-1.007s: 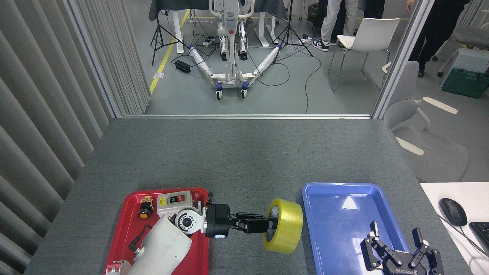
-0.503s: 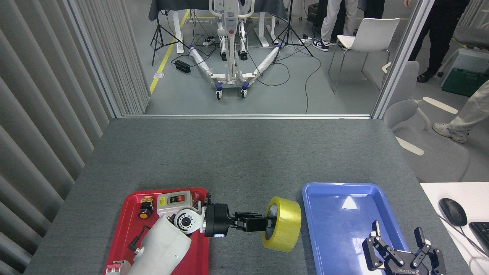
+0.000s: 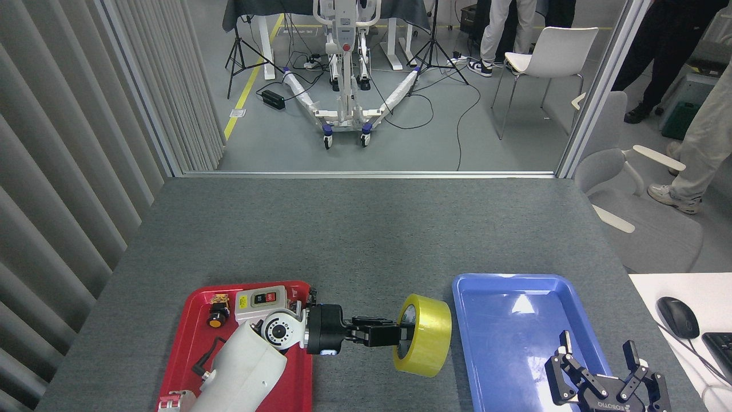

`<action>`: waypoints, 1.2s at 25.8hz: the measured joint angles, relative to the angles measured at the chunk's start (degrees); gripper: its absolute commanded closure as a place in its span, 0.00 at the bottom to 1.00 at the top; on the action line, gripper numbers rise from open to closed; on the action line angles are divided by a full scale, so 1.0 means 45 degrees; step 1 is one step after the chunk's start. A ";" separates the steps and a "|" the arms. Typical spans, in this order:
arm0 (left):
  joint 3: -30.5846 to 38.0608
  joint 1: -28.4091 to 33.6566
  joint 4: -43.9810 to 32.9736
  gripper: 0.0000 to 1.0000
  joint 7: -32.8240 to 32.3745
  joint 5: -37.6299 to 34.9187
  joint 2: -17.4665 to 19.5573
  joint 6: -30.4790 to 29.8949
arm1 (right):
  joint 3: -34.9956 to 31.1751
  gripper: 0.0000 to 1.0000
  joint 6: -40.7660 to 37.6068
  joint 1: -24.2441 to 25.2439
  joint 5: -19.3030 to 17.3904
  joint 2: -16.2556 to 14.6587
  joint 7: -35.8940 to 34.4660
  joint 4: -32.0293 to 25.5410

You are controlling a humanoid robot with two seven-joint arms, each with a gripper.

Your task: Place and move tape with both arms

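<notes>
A wide roll of yellow tape (image 3: 428,336) stands on edge between the red tray and the blue tray, its white core facing left. My left gripper (image 3: 400,333) reaches in from the red tray side and is shut on the tape's rim, with its black fingers at the core. Whether the roll rests on the table or hangs just above it cannot be told. At the lower right my right gripper (image 3: 599,366) stands open over the near right corner of the blue tray (image 3: 514,286), holding nothing.
The red tray (image 3: 189,343) at the lower left holds a switch box (image 3: 261,301), a push button (image 3: 217,316) and small parts under my left arm. A mouse (image 3: 677,317) and keyboard lie on a white desk at the right. People stand beyond the table.
The tape and left gripper stayed in place. The right gripper shifted a little rightward. A person's leg entered at the right.
</notes>
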 measured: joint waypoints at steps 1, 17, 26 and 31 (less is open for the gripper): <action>0.0000 -0.0004 0.0002 1.00 0.0000 0.0000 -0.0010 0.0000 | 0.0007 0.00 0.0000 0.0000 0.0001 0.0001 -0.0012 0.0000; -0.0002 -0.0026 0.0012 1.00 0.0010 -0.0006 -0.0147 0.0000 | 0.0212 0.00 -0.0420 0.0149 -0.0130 -0.0503 0.0040 -0.0021; -0.0002 -0.0026 0.0013 1.00 0.0011 -0.0006 -0.0125 0.0000 | 0.1405 0.00 -0.1971 0.0084 -0.0356 -0.1234 -0.0443 -0.0089; -0.0002 -0.0024 0.0012 1.00 0.0011 -0.0006 -0.0112 0.0000 | 0.1208 0.00 -0.5120 0.0600 -0.2115 -0.2240 -0.1073 -0.0079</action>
